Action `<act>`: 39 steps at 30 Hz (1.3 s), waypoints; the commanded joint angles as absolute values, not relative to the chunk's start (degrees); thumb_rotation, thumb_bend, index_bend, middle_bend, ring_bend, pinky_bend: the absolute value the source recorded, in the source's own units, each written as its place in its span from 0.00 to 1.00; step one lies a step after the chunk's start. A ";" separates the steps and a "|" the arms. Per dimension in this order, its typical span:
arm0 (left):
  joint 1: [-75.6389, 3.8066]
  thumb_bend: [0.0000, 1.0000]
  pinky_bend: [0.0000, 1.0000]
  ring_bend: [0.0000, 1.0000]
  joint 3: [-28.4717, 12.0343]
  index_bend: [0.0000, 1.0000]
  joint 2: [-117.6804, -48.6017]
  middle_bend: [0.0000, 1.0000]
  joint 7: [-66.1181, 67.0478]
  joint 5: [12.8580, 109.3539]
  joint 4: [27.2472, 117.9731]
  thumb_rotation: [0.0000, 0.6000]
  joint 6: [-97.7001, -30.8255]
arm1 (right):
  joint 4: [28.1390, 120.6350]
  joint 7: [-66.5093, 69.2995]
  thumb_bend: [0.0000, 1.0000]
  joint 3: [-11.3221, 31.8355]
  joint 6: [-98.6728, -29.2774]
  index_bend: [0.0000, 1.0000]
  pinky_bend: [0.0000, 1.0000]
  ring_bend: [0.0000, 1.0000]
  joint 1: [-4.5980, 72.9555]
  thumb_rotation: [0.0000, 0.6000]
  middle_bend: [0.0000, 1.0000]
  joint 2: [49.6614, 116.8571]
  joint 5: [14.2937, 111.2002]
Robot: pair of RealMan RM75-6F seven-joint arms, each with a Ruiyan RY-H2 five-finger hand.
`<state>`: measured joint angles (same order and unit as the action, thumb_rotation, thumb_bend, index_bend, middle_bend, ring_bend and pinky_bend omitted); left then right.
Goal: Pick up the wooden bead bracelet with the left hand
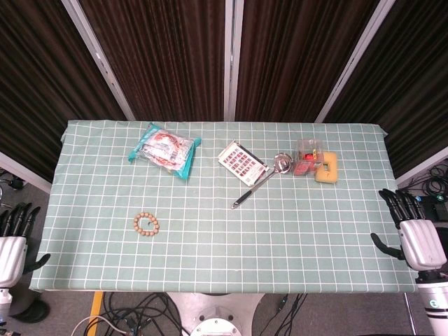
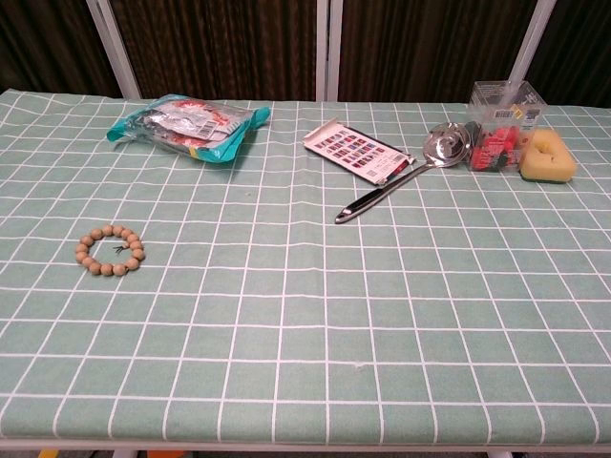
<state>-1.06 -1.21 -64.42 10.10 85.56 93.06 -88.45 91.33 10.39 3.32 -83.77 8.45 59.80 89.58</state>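
Note:
The wooden bead bracelet (image 1: 146, 224) (image 2: 110, 250) lies flat on the green checked tablecloth, toward the front left. My left hand (image 1: 14, 241) hangs beside the table's left edge, well to the left of the bracelet, fingers apart and holding nothing. My right hand (image 1: 413, 231) hangs off the table's right edge, fingers spread and empty. Neither hand shows in the chest view.
A snack bag (image 1: 164, 149) (image 2: 188, 125) lies at the back left. A card pack (image 1: 242, 161) (image 2: 354, 153), a metal ladle (image 1: 262, 178) (image 2: 401, 181), a clear box of small items (image 1: 308, 157) (image 2: 501, 124) and a yellow sponge (image 1: 326, 168) (image 2: 547, 156) sit at the back right.

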 commanded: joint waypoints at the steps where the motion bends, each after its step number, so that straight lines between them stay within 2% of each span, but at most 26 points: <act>1: -0.87 0.12 0.00 0.00 -1.24 0.08 -64.57 0.02 9.84 85.69 92.86 1.00 -88.83 | 91.54 10.34 0.20 3.30 -83.98 0.00 0.00 0.00 8.26 1.00 0.07 59.79 89.55; 9: -0.70 0.12 0.00 0.00 -1.01 0.08 -64.58 0.03 8.17 87.24 92.19 1.00 -89.74 | 91.35 10.90 0.20 2.99 -85.21 0.00 0.00 0.00 7.33 1.00 0.07 60.12 89.80; 16: -6.17 0.12 0.00 0.00 -1.39 0.17 -64.11 0.15 7.11 95.17 90.53 1.00 -87.07 | 91.57 10.34 0.20 3.36 -87.03 0.00 0.00 0.00 6.81 1.00 0.07 59.34 90.68; 20: -12.96 0.12 0.00 0.02 -1.39 0.24 -64.16 0.22 4.99 101.70 89.55 1.00 -81.47 | 91.91 10.07 0.20 3.62 -87.37 0.00 0.00 0.00 6.85 1.00 0.07 59.04 90.89; 24: -21.06 0.13 0.00 0.07 -1.46 0.31 -66.09 0.29 3.26 105.75 87.59 1.00 -72.71 | 91.90 10.11 0.20 3.57 -87.48 0.00 0.00 0.00 6.71 1.00 0.07 59.17 90.94; 30: -29.59 0.17 0.00 0.09 -1.91 0.34 -72.14 0.34 3.19 105.18 83.01 1.00 -61.30 | 91.68 10.23 0.20 3.69 -87.55 0.00 0.00 0.00 6.38 1.00 0.07 59.24 90.24; 39: -32.46 0.21 0.00 0.09 -1.31 0.36 -81.03 0.38 12.48 102.14 75.39 1.00 -56.10 | 91.17 10.56 0.20 3.91 -88.05 0.00 0.00 0.00 5.79 1.00 0.07 59.48 89.58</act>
<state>-31.72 -1.62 -79.18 10.47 103.20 76.64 -57.44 91.19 10.55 3.90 -88.06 5.79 59.46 89.59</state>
